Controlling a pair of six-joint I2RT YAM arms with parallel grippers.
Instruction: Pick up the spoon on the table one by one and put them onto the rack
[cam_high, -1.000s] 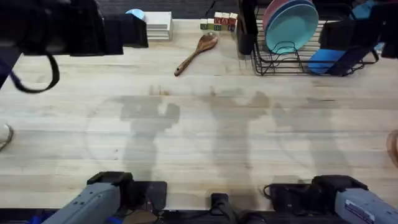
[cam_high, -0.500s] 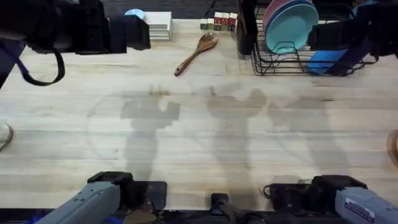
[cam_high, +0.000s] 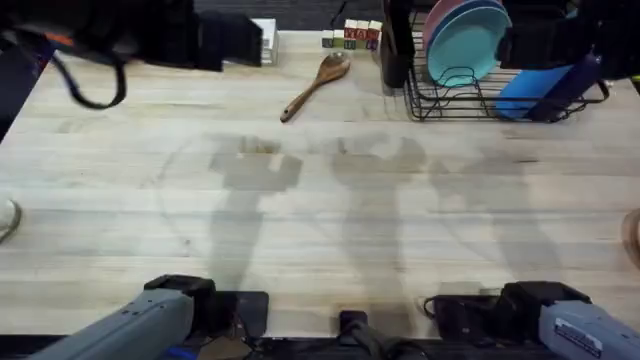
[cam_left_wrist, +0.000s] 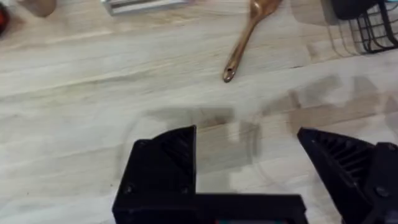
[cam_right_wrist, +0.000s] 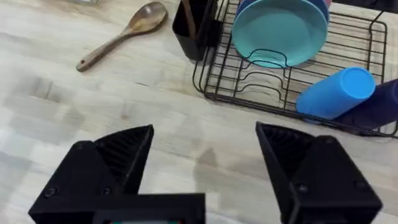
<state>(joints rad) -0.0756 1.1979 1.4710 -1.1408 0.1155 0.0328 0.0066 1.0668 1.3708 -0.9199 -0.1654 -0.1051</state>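
Overhead: left arm shifted right (toward spoon (cam_high: 318, 84)), both grippers (cam_left_wrist: 249, 155) (cam_right_wrist: 205, 155) released above counter (cam_high: 320, 210), rack (cam_high: 470, 95) beside spoon.

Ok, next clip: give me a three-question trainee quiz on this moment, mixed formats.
1. True or false: the spoon already rests inside the rack.
2. Multiple choice: what stands upright in the rack? A) a teal plate B) a frying pan C) a glass bowl
3. Fill in: in its wrist view, the left end effector is ____ and holds nothing.

Key: 1 false, it lies on the table beside the rack; 2 A; 3 open.
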